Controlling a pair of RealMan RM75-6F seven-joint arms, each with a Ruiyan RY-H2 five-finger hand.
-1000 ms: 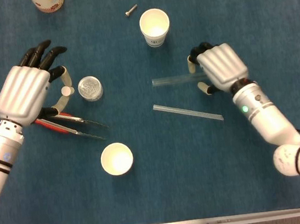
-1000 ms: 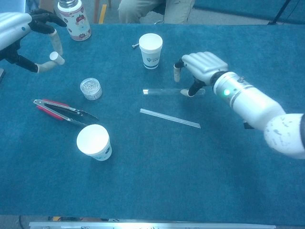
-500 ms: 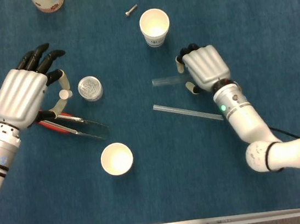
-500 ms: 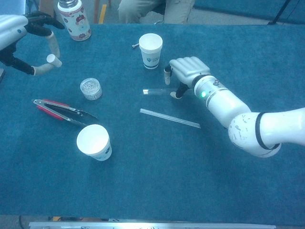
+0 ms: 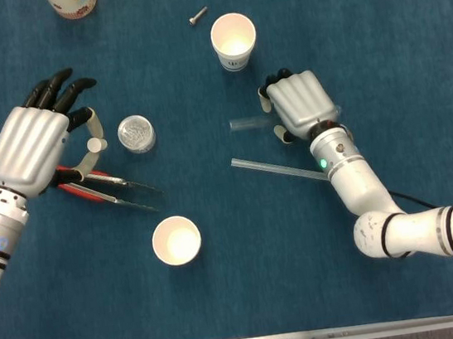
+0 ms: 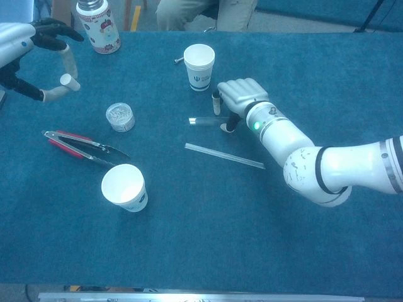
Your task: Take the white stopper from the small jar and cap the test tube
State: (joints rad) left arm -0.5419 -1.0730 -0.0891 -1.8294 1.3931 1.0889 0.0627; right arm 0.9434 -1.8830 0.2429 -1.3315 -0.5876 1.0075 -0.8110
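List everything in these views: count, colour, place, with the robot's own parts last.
stopper: one, white, pinched in the left hand.
small jar: one, clear, left of centre.
test tube: one, clear, lying under the right hand.
rod: one, clear, near the test tube.
paper cups: two, white, far and near.
tongs: one, red and metal, left.
screw: one, grey, far edge.
bottle: one, patterned, far left.
table: one, blue.
left hand: raised, holding the stopper.
right hand: over the test tube.
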